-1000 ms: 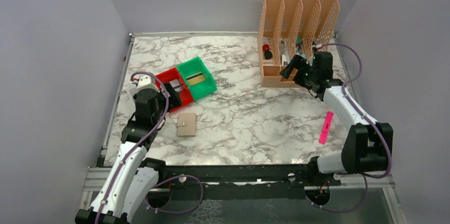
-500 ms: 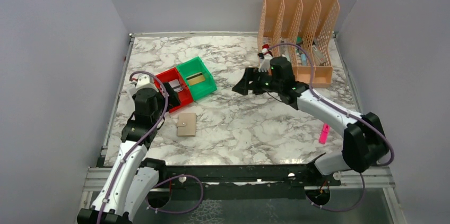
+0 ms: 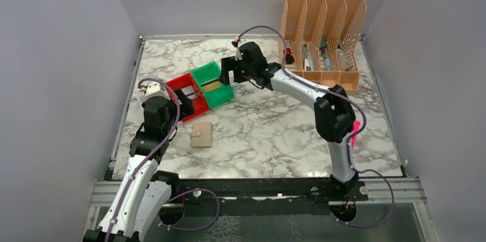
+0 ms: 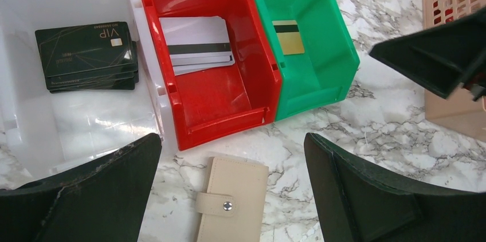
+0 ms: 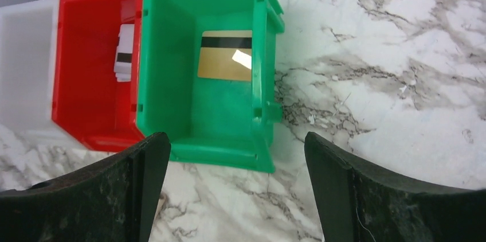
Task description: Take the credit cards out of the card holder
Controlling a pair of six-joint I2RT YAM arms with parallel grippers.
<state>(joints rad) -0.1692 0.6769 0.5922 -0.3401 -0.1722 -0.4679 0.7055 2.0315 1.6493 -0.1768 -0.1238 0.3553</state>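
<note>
Just in front of the red tray (image 4: 223, 127), the tan card holder (image 4: 240, 184) lies snapped shut under your wide-spread left gripper (image 4: 232, 150), right gripper (image 5: 236, 144) equally spread; likely light and slidy, so pin one edge, lift the flap (image 4: 213, 203).

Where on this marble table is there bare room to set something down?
The widest bare marble is the front middle, between the tan wallet and the pink marker. The back left corner is free too. Crowded: around the red tray and green tray, and by the orange rack.
</note>
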